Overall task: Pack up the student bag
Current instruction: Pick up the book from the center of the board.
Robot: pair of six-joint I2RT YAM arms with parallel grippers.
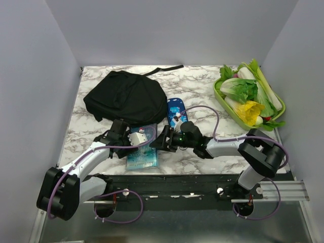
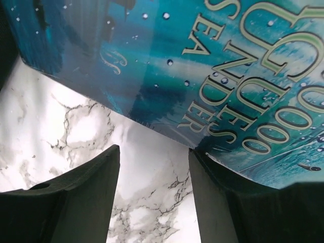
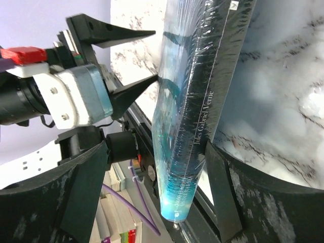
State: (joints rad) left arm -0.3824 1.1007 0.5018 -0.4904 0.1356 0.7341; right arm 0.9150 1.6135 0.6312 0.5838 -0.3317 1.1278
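The student bag (image 1: 126, 97), a large black backpack, lies at the back left of the marble table. A teal book (image 1: 142, 156) lies near the front edge between my two grippers. My left gripper (image 1: 144, 140) is open at the book's left side. In the left wrist view its jaws (image 2: 153, 152) stand apart over bare marble, with the book's cover (image 2: 212, 76) just beyond the fingertips. My right gripper (image 1: 162, 142) is open, and its jaws (image 3: 157, 147) straddle the book's spine (image 3: 202, 116). One finger (image 3: 223, 192) lies against the book; the other stands clear of it.
A small blue patterned pencil case (image 1: 174, 107) lies right of the bag. A green tray (image 1: 279, 104) of vegetables stands at the back right. A bag strap (image 1: 164, 69) trails along the back edge. The black mounting rail (image 1: 177, 183) runs along the near edge.
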